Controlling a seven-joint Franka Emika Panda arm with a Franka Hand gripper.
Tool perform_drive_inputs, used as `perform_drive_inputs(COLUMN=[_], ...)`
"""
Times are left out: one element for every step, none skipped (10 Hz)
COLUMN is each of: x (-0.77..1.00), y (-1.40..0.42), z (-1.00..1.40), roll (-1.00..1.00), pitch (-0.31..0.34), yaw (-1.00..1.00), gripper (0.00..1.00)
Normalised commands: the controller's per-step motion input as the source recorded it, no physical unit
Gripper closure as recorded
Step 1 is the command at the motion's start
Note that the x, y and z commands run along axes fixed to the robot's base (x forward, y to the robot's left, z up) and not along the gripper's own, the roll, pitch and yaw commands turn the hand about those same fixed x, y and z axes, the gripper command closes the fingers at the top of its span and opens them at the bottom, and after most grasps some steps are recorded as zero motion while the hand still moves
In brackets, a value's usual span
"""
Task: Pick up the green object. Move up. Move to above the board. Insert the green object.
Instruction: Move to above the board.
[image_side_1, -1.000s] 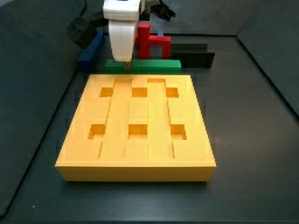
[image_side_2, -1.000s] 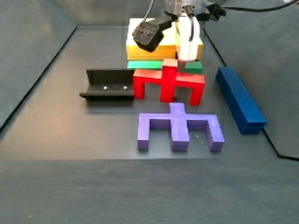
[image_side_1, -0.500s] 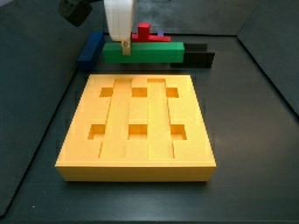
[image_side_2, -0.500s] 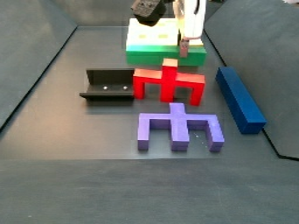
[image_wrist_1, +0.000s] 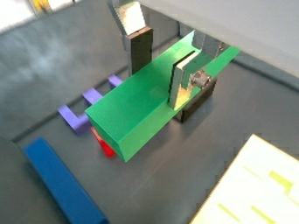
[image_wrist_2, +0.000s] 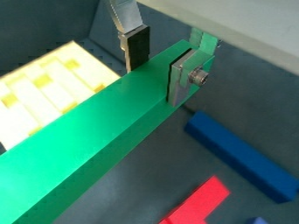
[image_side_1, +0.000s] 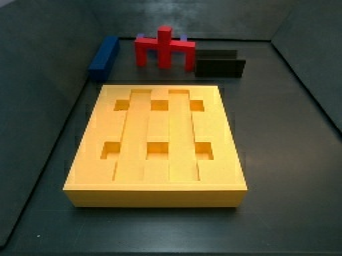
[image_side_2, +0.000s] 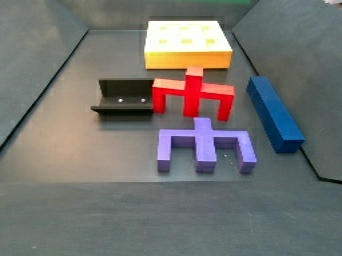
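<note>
The fingers (image_wrist_2: 132, 45) clamp the green object (image_wrist_2: 100, 131) across its width, one flat silver plate with its dark pad on each long side, in both wrist views. The gripper (image_wrist_1: 166, 59) and the bar are lifted clear above the surface; only a green sliver of the bar shows at the top edge of one side view, so they sit almost wholly higher than those cameras reach.

Going by size, the board (image_side_1: 158, 141) is the largest thing, a thick yellow block with six square holes in two rows, lying in the near middle of a side view; all six holes look empty. Its edge also shows in a wrist view (image_wrist_2: 47, 83), below and beside the held bar. The blue bar (image_side_2: 274, 111) lies on the right of the surface. The purple piece (image_side_2: 205, 144) sits near the front, with the red piece (image_side_2: 193, 92) just beyond it toward the board. The fixture (image_side_2: 122, 96) stands left of the red piece.

My judgement: the pick-up is done and the upward move is at or near its end. The next move calls for carrying the bar sideways until it hangs over the board, keeping it level and the grip firm, before any lowering begins. Which part of the board receives it I cannot tell.
</note>
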Motion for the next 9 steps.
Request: perform_drive_inputs(x=[-0.01, 0.03, 0.42, 0.40, 0.43, 0.50, 0.51, 0.32, 0.22], y=[0.01, 0.01, -1.40, -1.40, -1.40, -1.40, -1.40, -0.84, -0.46], z=[0.74, 0.23, 0.31, 0.30, 0.29, 0.30, 0.31, 0.19, 0.11], roll=[-0.06, -0.07, -0.01, -0.01, 0.01, 0.00, 0.00, 0.01, 0.01], pitch=[0.051, 0.041, 0.029, 0.032, 0.043, 0.054, 0.060, 0.067, 0.073], yaw=[-0.01, -0.01, 1.00, 1.00, 1.00, 1.00, 1.00, 1.00, 1.00], gripper=[1.00, 1.00, 1.00, 1.00, 1.00, 1.00, 1.00, 1.00, 1.00])
